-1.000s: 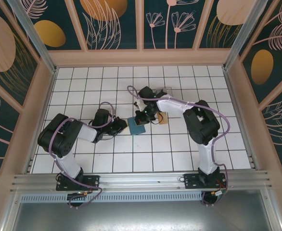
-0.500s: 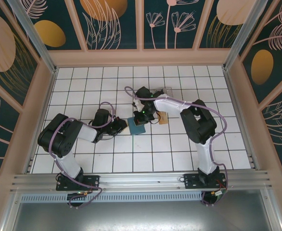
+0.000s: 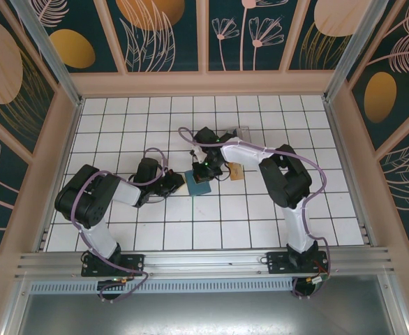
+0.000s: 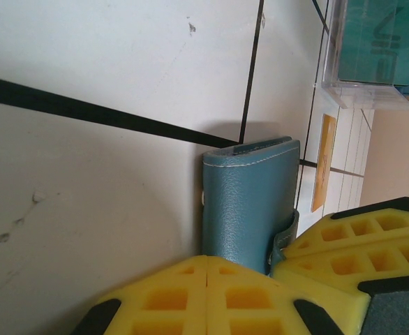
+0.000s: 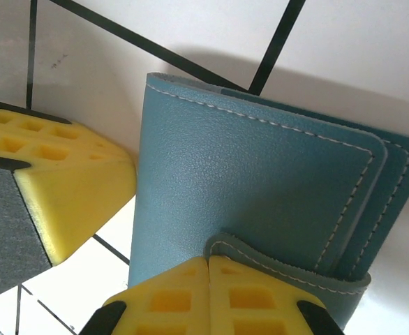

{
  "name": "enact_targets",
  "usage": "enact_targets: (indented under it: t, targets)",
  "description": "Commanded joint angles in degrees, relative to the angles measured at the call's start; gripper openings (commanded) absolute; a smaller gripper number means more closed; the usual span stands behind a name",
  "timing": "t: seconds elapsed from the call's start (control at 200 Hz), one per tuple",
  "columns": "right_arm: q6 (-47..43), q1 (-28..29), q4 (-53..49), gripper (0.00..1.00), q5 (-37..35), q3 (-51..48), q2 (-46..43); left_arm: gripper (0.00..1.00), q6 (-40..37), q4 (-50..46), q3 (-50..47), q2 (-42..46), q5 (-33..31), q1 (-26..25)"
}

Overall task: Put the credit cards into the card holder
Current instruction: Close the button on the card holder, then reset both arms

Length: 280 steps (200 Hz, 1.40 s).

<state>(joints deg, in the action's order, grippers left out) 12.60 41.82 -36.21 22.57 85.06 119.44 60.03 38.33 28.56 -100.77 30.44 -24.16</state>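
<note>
Wallet (image 5: 246, 174) unmoved; only the right elbow has shifted. Right pincer (image 5: 209, 262) apparently pinches its flap; left pincer (image 4: 208, 262), pressed together, abuts its edge. Opening not progressing.

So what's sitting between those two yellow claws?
The card holder lies between left gripper and right gripper, which pinches its flap; the right wrist view shows it best.

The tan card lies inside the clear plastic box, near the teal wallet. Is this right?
Not quite. The tan card lies flat on the white tiles, outside the clear plastic box, near the teal wallet. The left wrist view shows it.
</note>
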Motion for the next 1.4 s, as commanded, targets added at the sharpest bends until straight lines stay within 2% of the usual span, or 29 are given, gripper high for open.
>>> enact_targets:
  t: [0.0,0.06,0.155,0.245,0.31,0.35,0.405,0.415,0.445,0.455,0.465,0.48,0.566,0.586,0.596,0.761,0.856,0.921,0.986,1.031,1.131,1.206,1.266,1.356,1.396]
  targets:
    - [1.3,0.5,-1.7,0.00,-4.6,-4.7,6.7,0.09,-2.6,-3.2,2.0,0.7,-0.8,-0.3]
    - [1.7,0.5,-0.7,0.00,-4.5,-5.1,5.3,0.10,-3.9,-5.2,2.8,2.2,-1.1,-0.2]
    - [1.8,0.5,0.9,0.10,-5.7,-4.1,0.3,0.15,-6.7,-10.5,4.0,7.8,-3.5,0.5]
    - [2.0,0.6,4.3,0.26,-7.4,-3.6,-6.1,0.21,-10.2,-17.2,6.0,12.7,-7.0,2.2]
    - [2.1,1.0,9.0,0.29,-8.4,-5.2,-11.8,0.26,-11.8,-20.9,7.1,16.1,-8.4,4.3]
    - [2.8,1.1,12.5,0.37,-9.8,-7.1,-15.6,0.32,-12.8,-23.0,8.0,18.0,-9.6,5.6]
    - [3.1,1.2,18.5,0.54,-11.8,-11.2,-21.1,0.41,-15.1,-27.8,10.0,21.4,-13.5,6.6]
    - [3.1,1.2,19.7,0.56,-12.2,-12.0,-22.3,0.44,-15.7,-28.8,10.5,21.9,-14.5,6.7]
    - [3.0,1.2,23.0,0.59,-13.9,-14.6,-25.1,0.66,-17.8,-32.0,11.9,24.2,-18.2,6.6]
    - [3.0,1.2,24.1,0.61,-14.6,-15.5,-26.4,0.76,-18.4,-32.5,12.3,24.9,-19.5,6.6]
    - [2.9,1.2,25.2,0.62,-15.4,-16.5,-27.6,0.92,-19.0,-33.4,12.6,25.6,-20.8,6.6]
    - [2.8,1.2,26.8,0.64,-16.5,-17.9,-29.2,0.98,-19.9,-34.3,13.0,26.8,-22.4,6.7]
    - [1.4,1.0,35.2,0.85,-22.0,-25.1,-38.2,0.99,-23.2,-36.4,12.8,34.8,-33.2,6.7]
    - [0.8,1.0,37.3,0.96,-23.0,-27.1,-40.5,0.99,-23.8,-35.9,12.1,37.0,-35.3,6.6]
    - [0.3,1.0,38.6,0.98,-24.1,-28.1,-41.9,0.99,-24.2,-35.6,11.7,38.0,-36.5,6.7]
    - [-7.2,-0.6,59.4,0.99,-40.2,-46.7,-63.7,0.99,-29.8,-27.1,2.3,53.8,-53.9,6.6]
    - [-8.1,-6.4,62.1,0.99,-41.9,-52.9,-72.0,0.99,-33.8,-22.9,-2.2,58.2,-62.4,6.5]
    - [-14.2,-10.0,61.7,0.99,-40.7,-56.3,-75.7,0.99,-45.7,-13.4,-6.9,58.6,-60.9,6.5]
    - [-16.9,-13.5,62.9,0.99,-43.3,-60.8,-78.5,0.99,-60.0,-8.0,-11.1,57.1,-55.3,6.5]
    - [-18.2,-16.1,64.7,0.99,-45.0,-64.4,-79.6,0.99,-64.6,-3.3,-13.9,54.9,-55.6,6.7]
    - [-18.0,-23.7,72.6,0.99,-45.3,-73.0,-79.3,0.99,-68.0,5.1,-18.1,49.4,-54.1,7.7]
    - [-12.9,-31.1,80.4,0.99,-39.3,-79.5,-77.7,0.99,-67.2,11.6,-20.3,44.6,-51.5,9.6]
    - [-9.3,-36.0,90.4,0.99,-35.1,-84.4,-74.3,0.99,-65.6,13.5,-19.3,38.9,-49.1,12.1]
    - [-11.2,-38.1,99.2,0.99,-36.3,-85.5,-64.1,0.99,-63.5,14.9,-16.3,29.5,-42.7,15.9]
    - [-12.4,-38.4,102.0,0.99,-36.3,-84.9,-59.2,0.99,-64.2,12.4,-13.9,27.8,-39.1,16.3]
